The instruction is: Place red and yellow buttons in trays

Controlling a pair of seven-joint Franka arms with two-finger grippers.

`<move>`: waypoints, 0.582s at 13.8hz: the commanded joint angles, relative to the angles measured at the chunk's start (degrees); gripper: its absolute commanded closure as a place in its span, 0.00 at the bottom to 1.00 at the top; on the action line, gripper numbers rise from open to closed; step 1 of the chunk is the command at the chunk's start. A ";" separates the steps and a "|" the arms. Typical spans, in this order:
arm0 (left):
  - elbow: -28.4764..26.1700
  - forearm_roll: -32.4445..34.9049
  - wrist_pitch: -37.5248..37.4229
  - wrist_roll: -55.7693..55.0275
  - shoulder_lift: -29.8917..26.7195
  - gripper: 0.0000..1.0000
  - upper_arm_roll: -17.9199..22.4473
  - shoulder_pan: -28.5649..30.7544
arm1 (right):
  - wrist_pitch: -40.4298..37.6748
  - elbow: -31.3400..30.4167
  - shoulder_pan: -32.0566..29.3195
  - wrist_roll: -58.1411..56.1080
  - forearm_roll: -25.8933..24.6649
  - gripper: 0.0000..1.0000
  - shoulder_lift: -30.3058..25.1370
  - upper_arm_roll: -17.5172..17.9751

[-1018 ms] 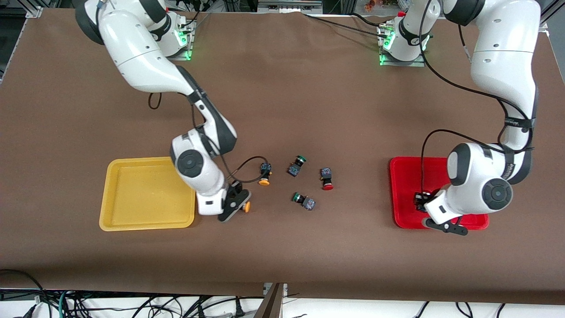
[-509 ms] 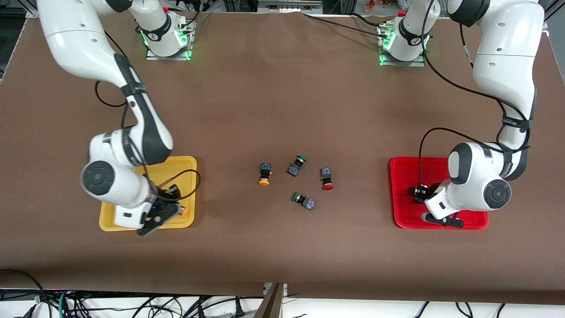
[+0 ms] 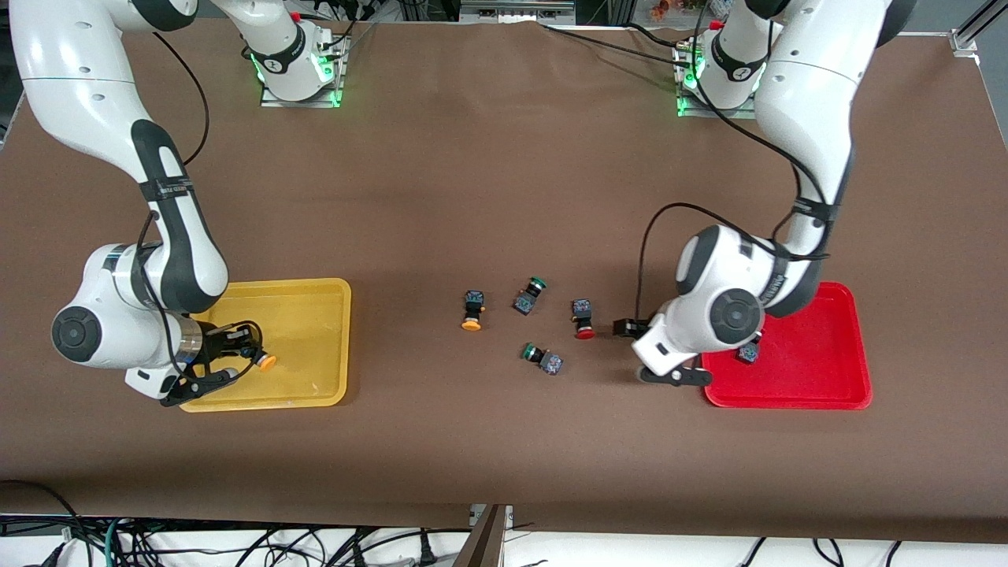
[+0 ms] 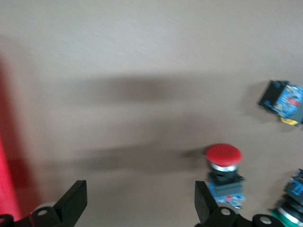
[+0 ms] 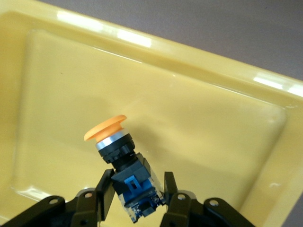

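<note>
Right gripper (image 5: 137,198) clamped a yellow-capped button (image 5: 122,165) over the yellow tray (image 3: 315,394), best released low; left gripper (image 4: 137,208), fingers wide apart, was over the table (image 3: 504,157).

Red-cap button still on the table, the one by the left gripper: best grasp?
Grip the red-capped button by its dark square body, not the cap. It lies on its side, cap toward the front camera, so the flat body faces are exposed. Come straight down with the open left gripper, fingers across the body; the round cap would likely slip.
</note>
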 commanded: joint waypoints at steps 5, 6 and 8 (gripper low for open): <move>-0.10 -0.08 5.75 -8.24 3.11 0.00 0.90 -7.34 | -1.62 0.75 9.15 14.73 0.73 0.41 -2.93 1.25; -0.19 0.01 5.84 -8.25 3.29 0.00 1.33 -8.23 | -1.45 0.75 9.08 14.56 0.64 0.41 -3.20 1.08; -0.71 2.10 8.37 -8.25 3.82 0.06 1.42 -8.32 | -1.36 0.75 8.64 14.29 -0.07 0.41 -3.20 0.99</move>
